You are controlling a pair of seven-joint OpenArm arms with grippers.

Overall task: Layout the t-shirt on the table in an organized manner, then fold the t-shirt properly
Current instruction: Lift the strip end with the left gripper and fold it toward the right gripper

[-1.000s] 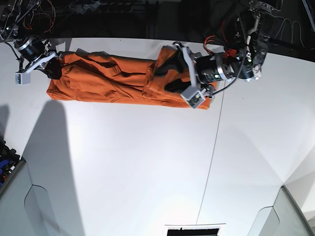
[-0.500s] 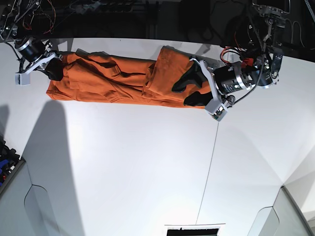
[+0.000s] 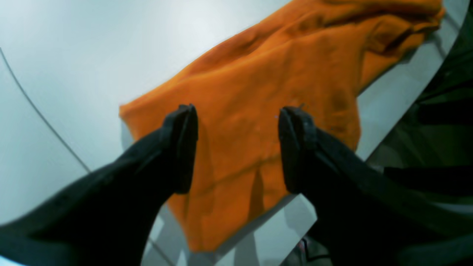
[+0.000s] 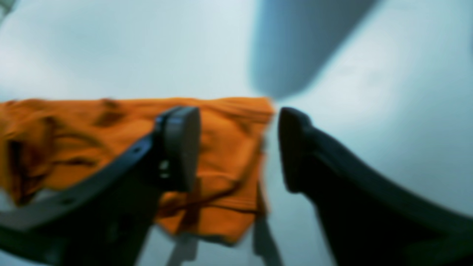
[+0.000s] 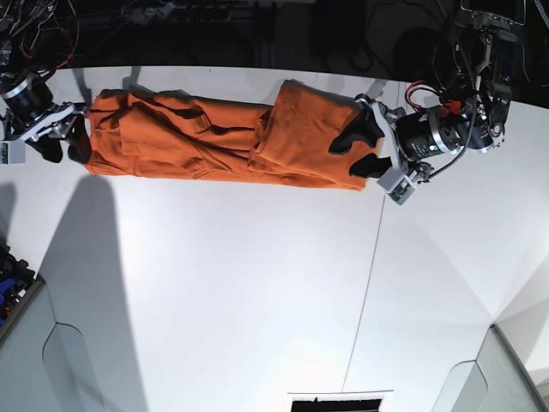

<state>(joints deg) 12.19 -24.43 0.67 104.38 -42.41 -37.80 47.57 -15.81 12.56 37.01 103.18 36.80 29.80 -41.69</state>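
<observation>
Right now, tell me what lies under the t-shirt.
The orange t-shirt lies folded into a long band on the white table, which shows all around it. Its own lower layers and the tabletop beneath are covered, so anything else there cannot be seen.

- We take this for a robotics lab or test bench, not a home.
- We see a wide white table [image 5: 257,283] with a thin dark seam [image 5: 364,292] and a curved far edge, bare apart from one orange t-shirt [image 5: 214,137].
- Two robot arms [image 5: 446,129] reach in from the far side, with loose red and black wires [image 5: 51,21] hanging in the dark behind them.
- At the near corners we see grey guard panels [image 5: 480,369], and a crate of blue parts [image 5: 13,287].
</observation>
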